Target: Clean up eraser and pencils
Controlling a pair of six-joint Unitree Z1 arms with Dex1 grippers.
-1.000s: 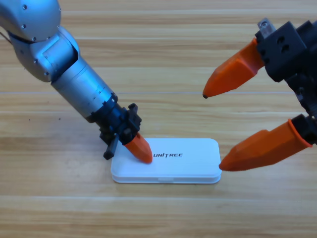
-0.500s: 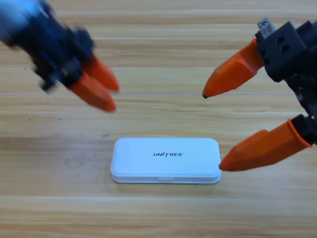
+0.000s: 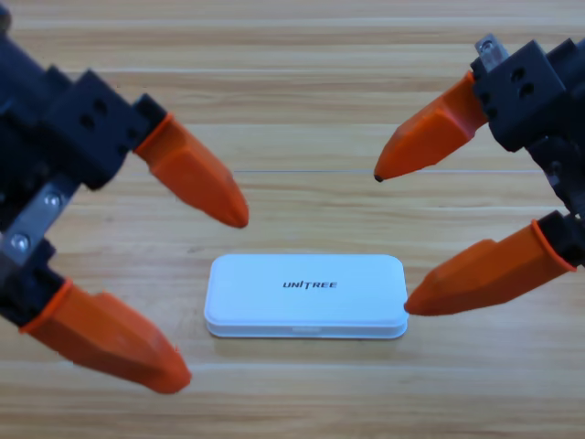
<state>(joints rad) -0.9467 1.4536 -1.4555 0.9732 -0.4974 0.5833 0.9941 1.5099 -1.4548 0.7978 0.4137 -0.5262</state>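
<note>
A white case [image 3: 305, 295] lies shut on the wooden table, its lid down with the printed name facing up. The eraser and the pencils are out of view. My left gripper [image 3: 212, 297] is drawn back at the left edge, large in the picture, its two orange jaws wide open and empty. My right gripper [image 3: 393, 238] waits at the right edge, also open and empty, its lower jaw tip close to the case's right end.
Bare wooden table [image 3: 302, 119] stretches behind the case and in front of it. Nothing else lies on the planks.
My left gripper was pressing on the case's left end, then lifted away up and left. It now sits drawn back at the left edge with jaws open. The right arm has not moved.
</note>
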